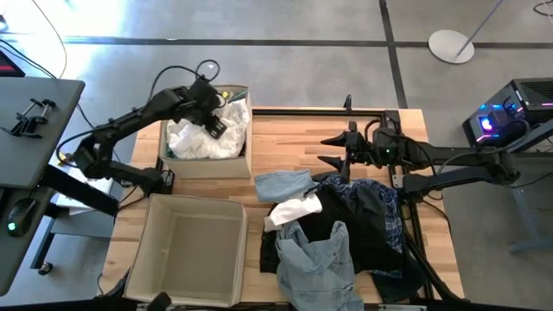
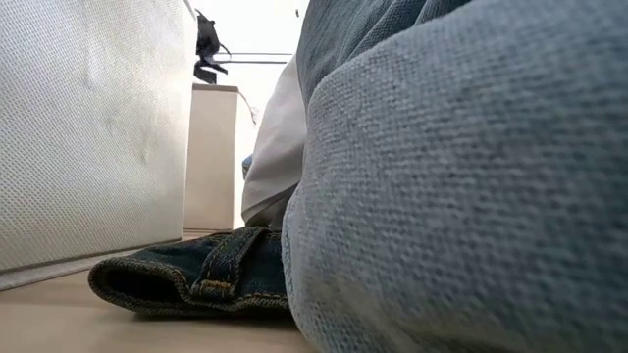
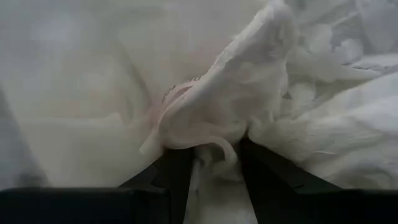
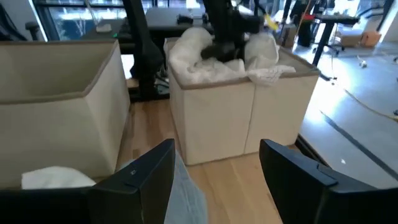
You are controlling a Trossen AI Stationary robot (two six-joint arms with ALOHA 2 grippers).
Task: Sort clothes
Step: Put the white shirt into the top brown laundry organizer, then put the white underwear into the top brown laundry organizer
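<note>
The far beige bin [image 1: 173, 160] holds a heap of white clothes [image 1: 203, 138]. My left gripper [image 1: 213, 123] hangs over that heap, shut on a white garment [image 3: 230, 93]. More clothes lie piled on the table's right half: pale blue denim [image 1: 281, 183], a white piece [image 1: 292, 211], black cloth [image 1: 350, 229], navy plaid [image 1: 389, 207] and more pale denim [image 1: 315, 259]. My right gripper [image 1: 333, 149] hovers open at the pile's far edge, pointing toward the table's left, with nothing between its fingers [image 4: 146, 177]. My left gripper pinches a bunched fold of the white garment [image 3: 214, 146] between its two fingers [image 3: 177, 171], coming steeply from above. The bunch rises crumpled past the fingertips. The rest runs into the white heap in the bin, and I cannot tell whether it is lifted off it.
The near beige bin [image 1: 155, 259] stands open at the table's near left with its floor bare. In the low view a dark denim hem [image 2: 196, 279] lies on the tabletop beside a big pale denim mass [image 2: 471, 196]. Bare wood [image 1: 294, 138] shows between the far bin and my right gripper.
</note>
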